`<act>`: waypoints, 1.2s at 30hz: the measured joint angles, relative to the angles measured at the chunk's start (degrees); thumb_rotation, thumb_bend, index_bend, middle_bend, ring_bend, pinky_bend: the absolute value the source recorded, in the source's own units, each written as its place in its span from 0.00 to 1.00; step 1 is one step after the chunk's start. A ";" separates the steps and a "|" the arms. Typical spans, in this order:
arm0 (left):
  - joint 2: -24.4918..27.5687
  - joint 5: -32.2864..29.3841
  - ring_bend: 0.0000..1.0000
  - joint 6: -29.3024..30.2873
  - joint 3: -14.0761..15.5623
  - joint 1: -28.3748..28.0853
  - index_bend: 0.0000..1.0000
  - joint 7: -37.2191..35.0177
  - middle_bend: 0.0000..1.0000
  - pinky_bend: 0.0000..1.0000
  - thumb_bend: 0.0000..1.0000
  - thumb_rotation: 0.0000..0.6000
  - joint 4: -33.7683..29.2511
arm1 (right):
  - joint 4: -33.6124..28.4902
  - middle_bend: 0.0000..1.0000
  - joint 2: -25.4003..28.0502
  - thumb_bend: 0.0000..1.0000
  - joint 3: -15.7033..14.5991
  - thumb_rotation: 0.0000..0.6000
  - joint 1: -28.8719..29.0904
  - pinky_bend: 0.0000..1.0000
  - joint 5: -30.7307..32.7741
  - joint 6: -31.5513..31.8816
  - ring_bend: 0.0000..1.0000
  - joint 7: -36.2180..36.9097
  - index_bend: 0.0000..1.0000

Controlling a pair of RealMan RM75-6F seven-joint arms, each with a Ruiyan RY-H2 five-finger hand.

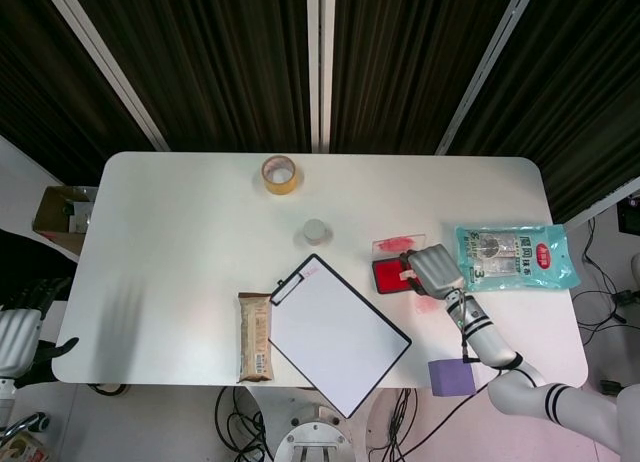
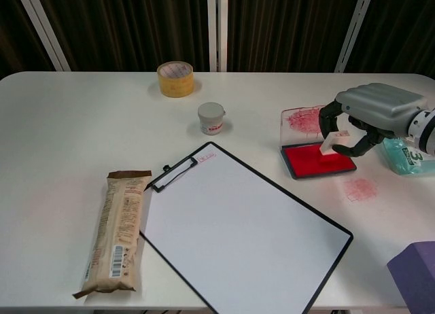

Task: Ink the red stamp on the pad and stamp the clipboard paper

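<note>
My right hand (image 2: pixel 367 113) (image 1: pixel 433 269) holds the stamp (image 2: pixel 331 142), a small pale block, just over the red ink pad (image 2: pixel 318 160) (image 1: pixel 392 275); I cannot tell whether the stamp touches the pad. The pad's clear lid (image 2: pixel 304 119), smeared red, stands open behind it. The clipboard (image 2: pixel 238 230) (image 1: pixel 336 333) with blank white paper lies at the table's front middle, clip at its upper left. A faint red smudge (image 2: pixel 359 188) marks the table right of the pad. My left hand (image 1: pixel 18 327) hangs off the table's left edge, fingers apart and holding nothing.
A wrapped snack bar (image 2: pixel 115 230) lies left of the clipboard. A small white jar (image 2: pixel 211 118) and a tape roll (image 2: pixel 175 78) stand further back. A teal packet (image 1: pixel 515 257) lies at the right, a purple box (image 2: pixel 416 273) at the front right corner.
</note>
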 measured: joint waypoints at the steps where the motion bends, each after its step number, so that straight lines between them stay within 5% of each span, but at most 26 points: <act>1: -0.09 -0.10 0.13 -0.07 -0.07 -0.04 0.14 -0.03 0.16 0.25 0.00 1.00 0.10 | 0.33 0.85 -0.20 0.44 0.00 1.00 0.17 1.00 0.02 0.05 0.90 0.13 0.98; 36: -0.81 0.05 0.13 0.14 -0.43 -0.22 0.14 -1.52 0.16 0.25 0.00 1.00 1.31 | 6.63 0.92 -5.20 0.48 -2.58 1.00 2.55 1.00 3.17 -1.67 0.93 -3.77 1.00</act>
